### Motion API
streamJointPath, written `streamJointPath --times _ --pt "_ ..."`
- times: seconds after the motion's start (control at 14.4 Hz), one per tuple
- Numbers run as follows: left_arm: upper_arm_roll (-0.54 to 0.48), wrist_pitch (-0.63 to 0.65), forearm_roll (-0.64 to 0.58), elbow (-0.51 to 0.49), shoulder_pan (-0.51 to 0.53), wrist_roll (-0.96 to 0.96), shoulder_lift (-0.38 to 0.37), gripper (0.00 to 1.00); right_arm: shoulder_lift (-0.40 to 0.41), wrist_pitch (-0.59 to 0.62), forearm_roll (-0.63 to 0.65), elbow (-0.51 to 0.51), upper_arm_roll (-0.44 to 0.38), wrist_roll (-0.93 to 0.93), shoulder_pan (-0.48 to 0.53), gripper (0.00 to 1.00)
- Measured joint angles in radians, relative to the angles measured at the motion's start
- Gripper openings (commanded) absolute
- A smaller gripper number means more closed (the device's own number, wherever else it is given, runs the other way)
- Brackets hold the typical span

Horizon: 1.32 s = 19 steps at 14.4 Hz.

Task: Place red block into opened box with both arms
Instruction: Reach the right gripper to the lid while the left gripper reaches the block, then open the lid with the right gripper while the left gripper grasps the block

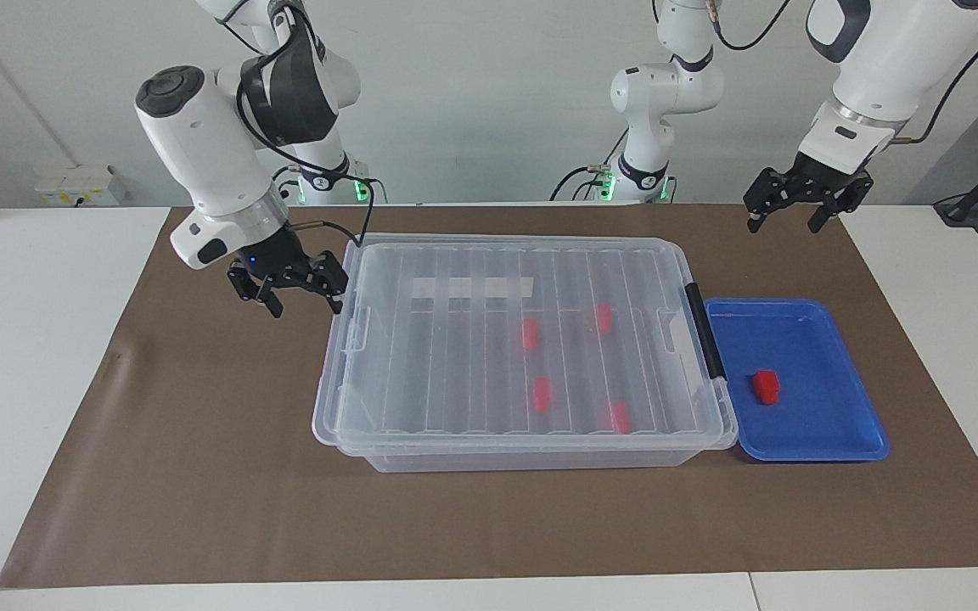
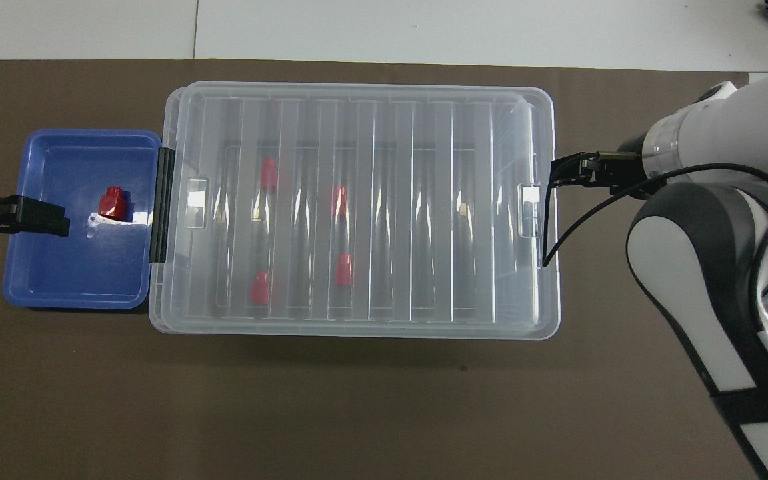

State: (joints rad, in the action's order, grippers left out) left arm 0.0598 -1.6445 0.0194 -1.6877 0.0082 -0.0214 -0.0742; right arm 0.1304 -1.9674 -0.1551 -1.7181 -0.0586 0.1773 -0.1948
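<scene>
— What carries everything?
— A white table (image 1: 39, 356) with a brown mat (image 1: 200, 475) spread over it.
— And on the mat?
— The box (image 1: 523, 454), lid shut, mid-mat; a blue tray (image 1: 829, 445) touches it toward the left arm's end.

Red block (image 1: 765, 386) on its side in tray; box (image 1: 523, 339) lidded.

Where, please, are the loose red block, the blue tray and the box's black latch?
red block (image 1: 766, 386), facing view, its top.
blue tray (image 1: 829, 424), facing view, bare floor.
black latch (image 2: 161, 204), overhead view, its middle.
</scene>
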Motion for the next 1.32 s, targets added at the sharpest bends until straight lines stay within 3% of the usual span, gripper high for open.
streamJointPath --times 0.49,0.91,1.32 --pt "-0.016 -0.222 0.0 -0.222 0.014 0.0 -0.083 1.0 0.05 -0.066 0.052 -0.039 0.001 -0.001 -0.036 1.0" --pt "-0.019 -0.302 0.0 -0.279 0.029 0.0 -0.088 1.0 0.05 -0.072 0.185 -0.047 0.0 -0.001 -0.04 1.0" --pt "-0.021 -0.439 0.0 -0.383 0.042 0.0 -0.067 1.0 0.05 -0.075 0.203 -0.051 -0.002 -0.001 -0.039 1.0"
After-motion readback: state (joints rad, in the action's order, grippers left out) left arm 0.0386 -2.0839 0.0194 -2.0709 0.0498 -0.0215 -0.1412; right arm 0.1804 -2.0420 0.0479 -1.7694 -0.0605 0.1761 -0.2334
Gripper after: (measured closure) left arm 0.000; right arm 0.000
